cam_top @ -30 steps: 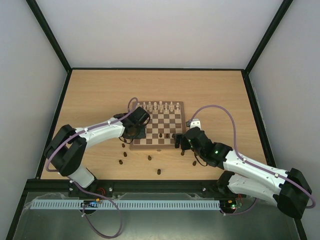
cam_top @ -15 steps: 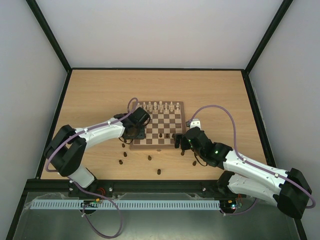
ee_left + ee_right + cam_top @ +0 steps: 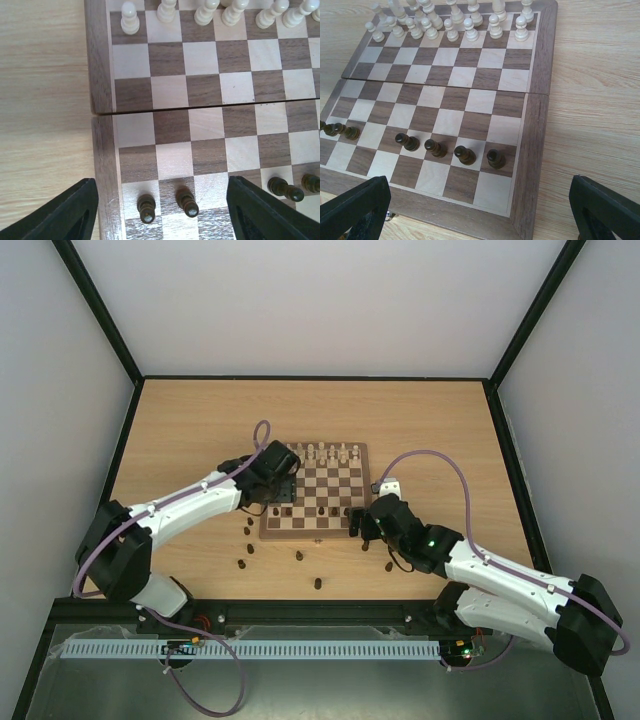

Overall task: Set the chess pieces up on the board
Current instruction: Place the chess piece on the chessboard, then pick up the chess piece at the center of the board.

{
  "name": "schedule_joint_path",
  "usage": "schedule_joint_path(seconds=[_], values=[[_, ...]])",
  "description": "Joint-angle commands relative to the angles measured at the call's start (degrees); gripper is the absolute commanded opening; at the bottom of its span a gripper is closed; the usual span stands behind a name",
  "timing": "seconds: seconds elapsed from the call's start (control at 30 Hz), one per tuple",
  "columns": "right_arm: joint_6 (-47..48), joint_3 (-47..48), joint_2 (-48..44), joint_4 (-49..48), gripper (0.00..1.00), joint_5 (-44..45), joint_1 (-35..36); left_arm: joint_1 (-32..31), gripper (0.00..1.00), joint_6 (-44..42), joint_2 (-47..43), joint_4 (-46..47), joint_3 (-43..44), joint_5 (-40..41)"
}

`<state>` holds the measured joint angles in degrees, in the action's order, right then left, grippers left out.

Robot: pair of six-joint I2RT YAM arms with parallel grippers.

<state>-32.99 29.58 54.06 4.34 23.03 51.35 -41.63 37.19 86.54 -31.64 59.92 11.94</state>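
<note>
2 dark pawns [image 3: 146, 207] are standing on the near left squares of the board [image 3: 200, 57], between the spread fingers of the left gripper [image 3: 161, 182], which is grasping nothing. The right gripper [image 3: 479, 182] is hovering wide open and empty at the board's near right corner, facing a row of 4 dark men [image 3: 465, 155]. Along the far edge, pale pieces [image 3: 451, 31] are standing. Several dark pieces [image 3: 299, 556] are sitting loose on the table [image 3: 180, 430] beside the board, which is resting mid-table.
</note>
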Motion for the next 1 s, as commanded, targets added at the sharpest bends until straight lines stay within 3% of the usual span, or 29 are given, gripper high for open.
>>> schedule_joint_path(seconds=[0.0, 0.17, 0.97], values=[[0.0, -0.3, 0.05, -0.38, 0.99, 2.06, 0.12, -0.3, 0.77, -1.42, -1.42, -0.37, 1.68, 1.41], [-0.14, -0.22, 0.55, -0.3, 0.99, 2.37, 0.07, -0.3, 0.99, -2.07, -1.72, 1.03, 1.84, 1.24], [-0.13, 0.1, 2.4, -0.64, 0.99, 1.85, 0.13, -0.3, 0.99, -1.7, -0.85, 2.16, 2.97, 2.6]])
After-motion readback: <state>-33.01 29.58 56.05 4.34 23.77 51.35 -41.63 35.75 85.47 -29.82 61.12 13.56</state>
